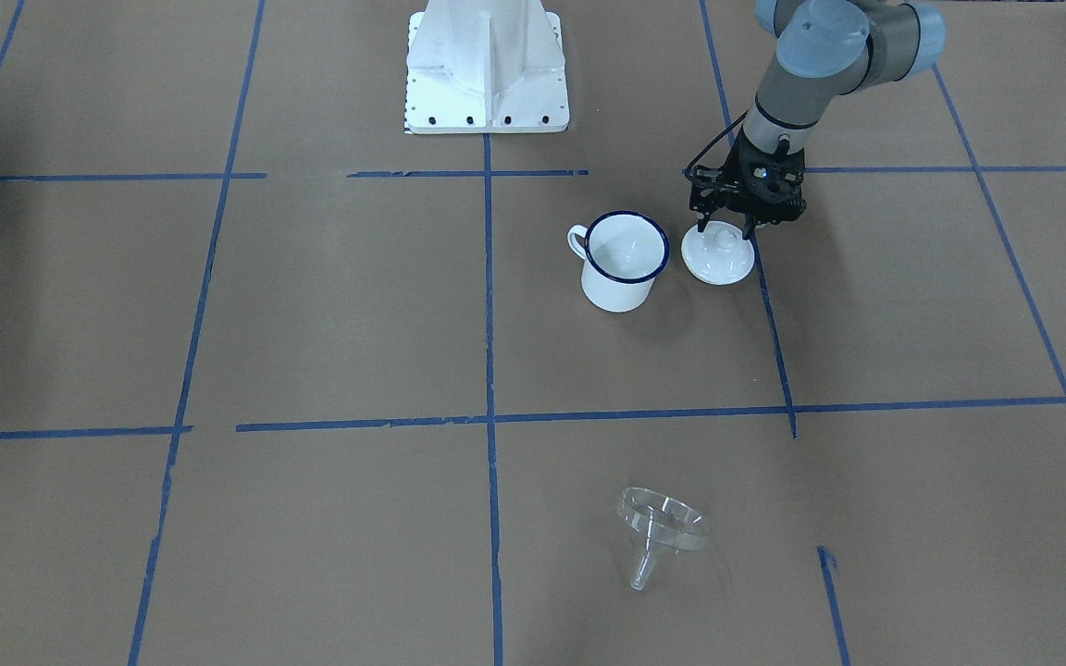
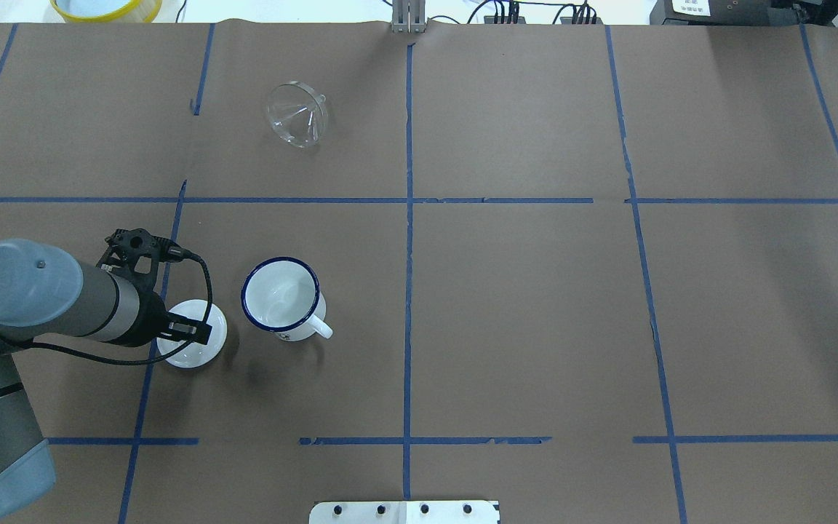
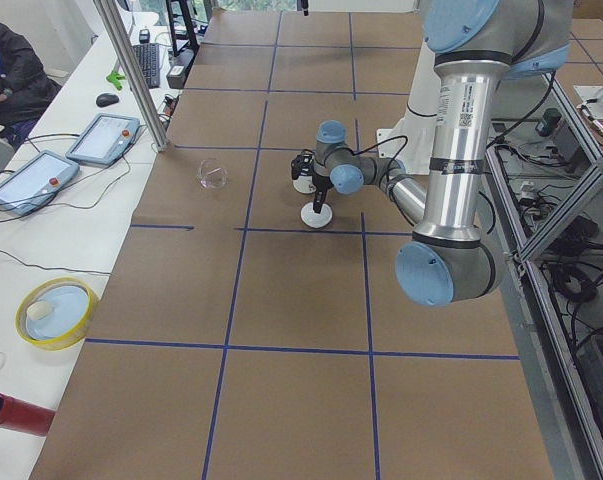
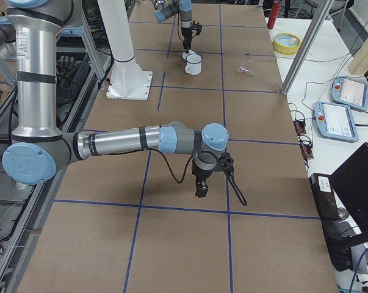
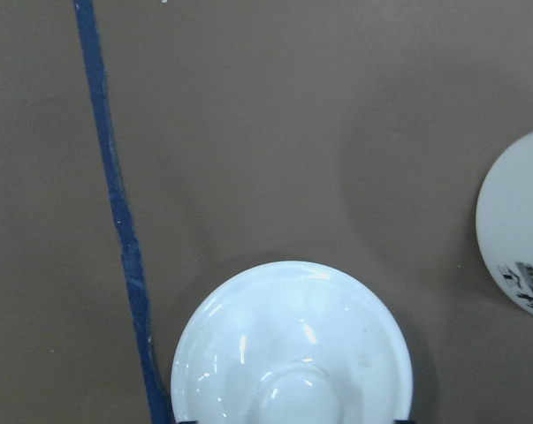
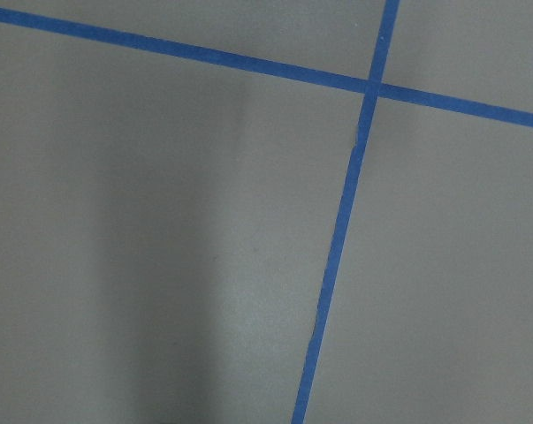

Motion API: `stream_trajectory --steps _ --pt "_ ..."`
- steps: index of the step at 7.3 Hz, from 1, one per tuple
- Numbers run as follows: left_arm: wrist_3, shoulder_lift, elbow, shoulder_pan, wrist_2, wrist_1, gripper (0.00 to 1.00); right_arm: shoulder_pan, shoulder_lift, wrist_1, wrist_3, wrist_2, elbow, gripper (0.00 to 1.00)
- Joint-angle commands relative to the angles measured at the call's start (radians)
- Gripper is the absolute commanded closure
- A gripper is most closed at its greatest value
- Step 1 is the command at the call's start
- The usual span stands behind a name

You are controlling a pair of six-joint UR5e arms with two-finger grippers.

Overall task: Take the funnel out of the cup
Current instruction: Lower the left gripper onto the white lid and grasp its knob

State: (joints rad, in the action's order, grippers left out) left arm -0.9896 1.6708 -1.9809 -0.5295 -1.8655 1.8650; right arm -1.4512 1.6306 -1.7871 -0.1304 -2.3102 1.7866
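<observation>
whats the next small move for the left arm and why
Probably close the left tool on the lid's knob. The funnel already lies on the table, far from the cup, which looks empty, and the tool's fingers stand open either side of the lid's knob.

One funnel [image 1: 663, 525]. One cup [image 1: 624, 264], with one handle [image 2: 321, 329]. One lid [image 1: 718, 261], with one knob [image 1: 725, 238]. Two arms: left arm [image 1: 811, 83] and right arm [image 4: 129, 139]. Two grippers, one to each arm: left gripper [image 1: 726, 228] and right gripper [image 4: 202, 186]. One white base plate [image 1: 487, 102]. Beside the table, in the left side view: two tablets, far tablet [image 3: 103, 137] and near tablet [image 3: 21, 180]; one yellow bowl [image 3: 56, 312]; one red cylinder [image 3: 16, 413]; one keyboard [image 3: 149, 62]; one mouse [image 3: 107, 99]; one person [image 3: 11, 65]. Across the brown paper in the overhead view, seven tape lines [image 2: 408, 291]: five lengthwise, two crosswise.
</observation>
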Motion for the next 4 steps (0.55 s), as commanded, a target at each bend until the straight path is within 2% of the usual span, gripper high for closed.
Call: stream_trajectory --steps 1,4 --pt "0.009 0.029 0.031 0.0 0.0 -0.003 0.31 0.0 0.0 0.0 0.0 0.0 -0.001 0.0" --pt "0.014 0.012 0.033 -0.006 0.0 -0.001 0.33 0.0 -0.002 0.0 0.0 0.0 0.001 0.0"
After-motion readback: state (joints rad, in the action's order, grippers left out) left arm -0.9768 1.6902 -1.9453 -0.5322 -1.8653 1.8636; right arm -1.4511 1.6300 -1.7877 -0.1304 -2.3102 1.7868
